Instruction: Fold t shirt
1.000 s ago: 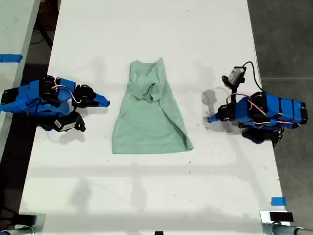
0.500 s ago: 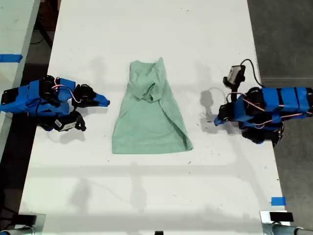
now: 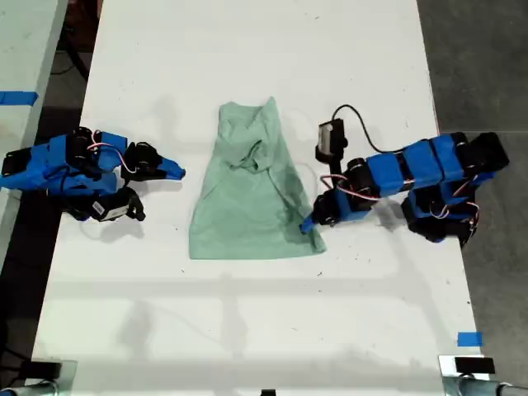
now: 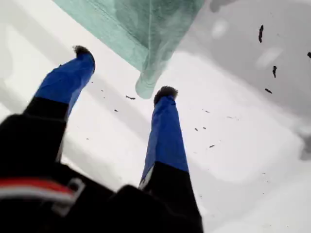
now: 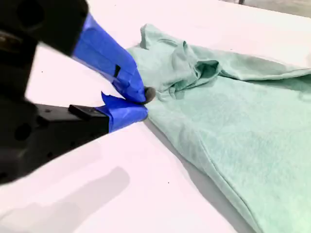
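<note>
At centre of the exterior view, the t shirt (image 3: 252, 186) lies partly folded, wrinkled. My first gripper (image 4: 124, 77), spread, approaches its corner; my second gripper (image 5: 142, 103), pressed together, holds nothing.

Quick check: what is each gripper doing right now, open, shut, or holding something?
My first gripper: open, holding nothing, poised at a corner of the t shirt.
My second gripper: shut, empty, beside the shirt's edge.
</note>
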Motion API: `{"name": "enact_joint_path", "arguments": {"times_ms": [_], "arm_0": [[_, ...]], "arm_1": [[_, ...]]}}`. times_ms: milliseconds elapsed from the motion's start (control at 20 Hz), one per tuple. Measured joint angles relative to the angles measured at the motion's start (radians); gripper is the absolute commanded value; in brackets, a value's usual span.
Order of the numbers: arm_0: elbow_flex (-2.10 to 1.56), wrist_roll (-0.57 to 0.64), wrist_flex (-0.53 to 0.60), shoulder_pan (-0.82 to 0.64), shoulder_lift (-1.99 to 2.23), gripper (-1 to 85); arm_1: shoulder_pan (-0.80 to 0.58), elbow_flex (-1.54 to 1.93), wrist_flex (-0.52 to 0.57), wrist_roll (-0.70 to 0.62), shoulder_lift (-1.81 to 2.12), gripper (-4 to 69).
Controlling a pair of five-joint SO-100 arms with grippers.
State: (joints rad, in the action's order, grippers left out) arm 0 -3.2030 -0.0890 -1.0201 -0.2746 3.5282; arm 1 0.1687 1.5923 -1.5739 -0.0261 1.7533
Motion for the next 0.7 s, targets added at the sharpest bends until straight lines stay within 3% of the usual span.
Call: {"name": "enact_joint_path", "arguments": {"times_ms": [100,550,700], "arm_0": [[0.000,0.000,0.000,0.000,0.000,-0.1],[0.000,0.000,0.000,0.000,0.000,-0.1],[0.000,0.000,0.000,0.000,0.000,-0.1]], "arm_1": [[0.000,-0.011,-0.002,-0.008,-0.054,26.3],[-0.074,0.301,0.351,-0.067,-0.057,20.8],[-0.087,0.373,0.414,-0.072,-0.057,15.7]]}}
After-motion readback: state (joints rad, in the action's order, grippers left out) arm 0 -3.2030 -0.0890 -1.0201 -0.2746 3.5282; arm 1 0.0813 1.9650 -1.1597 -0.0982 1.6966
